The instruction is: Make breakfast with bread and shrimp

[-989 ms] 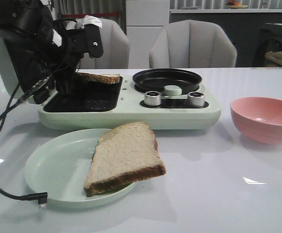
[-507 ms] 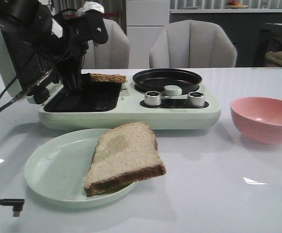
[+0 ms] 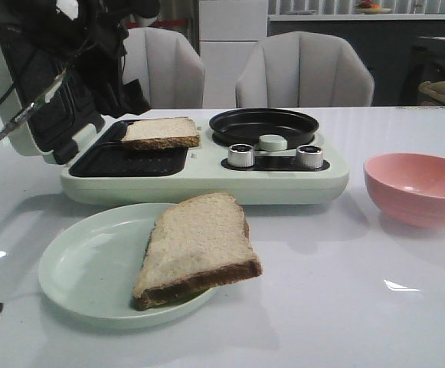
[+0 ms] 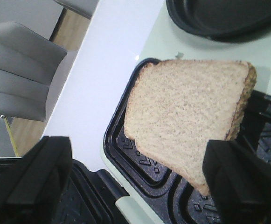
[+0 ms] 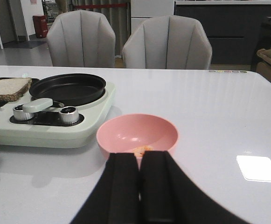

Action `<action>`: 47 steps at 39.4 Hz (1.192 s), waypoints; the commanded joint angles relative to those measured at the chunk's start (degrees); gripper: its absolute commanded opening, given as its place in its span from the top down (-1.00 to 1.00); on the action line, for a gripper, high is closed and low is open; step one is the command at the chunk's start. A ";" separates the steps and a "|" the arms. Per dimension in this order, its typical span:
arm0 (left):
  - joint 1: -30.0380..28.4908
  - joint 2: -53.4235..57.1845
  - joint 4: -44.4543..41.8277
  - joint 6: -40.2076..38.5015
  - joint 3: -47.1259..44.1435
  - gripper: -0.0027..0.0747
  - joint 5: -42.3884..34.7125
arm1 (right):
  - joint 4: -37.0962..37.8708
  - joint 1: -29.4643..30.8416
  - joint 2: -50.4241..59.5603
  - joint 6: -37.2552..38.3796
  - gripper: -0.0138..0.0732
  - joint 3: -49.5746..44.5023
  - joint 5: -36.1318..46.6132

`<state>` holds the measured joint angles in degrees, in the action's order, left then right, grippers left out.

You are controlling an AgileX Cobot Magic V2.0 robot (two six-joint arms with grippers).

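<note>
Bread slice (image 3: 161, 132) lying tilted across grill plate (image 3: 130, 159), rounded top pointing toward pan (image 3: 264, 125); left gripper (image 4: 135, 182) spread wide above, right gripper (image 5: 140, 186) pressed together.

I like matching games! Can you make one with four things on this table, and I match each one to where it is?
Things:
1. bread slice
2. other bread slice
3. shrimp
4. black pan

Places:
A. in the pink bowl
B. on the green plate
C. behind the two silver knobs
D. on the dark grill tray

Pairs: 1-B, 2-D, 3-A, 4-C
</note>
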<state>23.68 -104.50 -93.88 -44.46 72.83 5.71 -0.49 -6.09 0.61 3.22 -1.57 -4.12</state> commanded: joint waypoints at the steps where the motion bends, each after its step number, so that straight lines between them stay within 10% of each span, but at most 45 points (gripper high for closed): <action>1: 1.54 6.10 0.46 -4.14 1.11 -0.63 1.21 | 0.49 0.11 1.20 -0.21 0.32 0.97 4.51; 22: 4.79 28.62 0.47 -17.43 -6.09 -0.63 8.84 | 0.49 0.11 1.20 -0.21 0.32 0.97 4.51; 47: -5.40 62.02 0.57 -32.11 -29.05 -0.63 13.03 | 0.49 0.11 1.20 -0.21 0.32 0.97 4.51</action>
<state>18.67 -46.18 -93.30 -75.44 44.00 17.49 -0.49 -6.09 0.61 3.22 -1.57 -4.12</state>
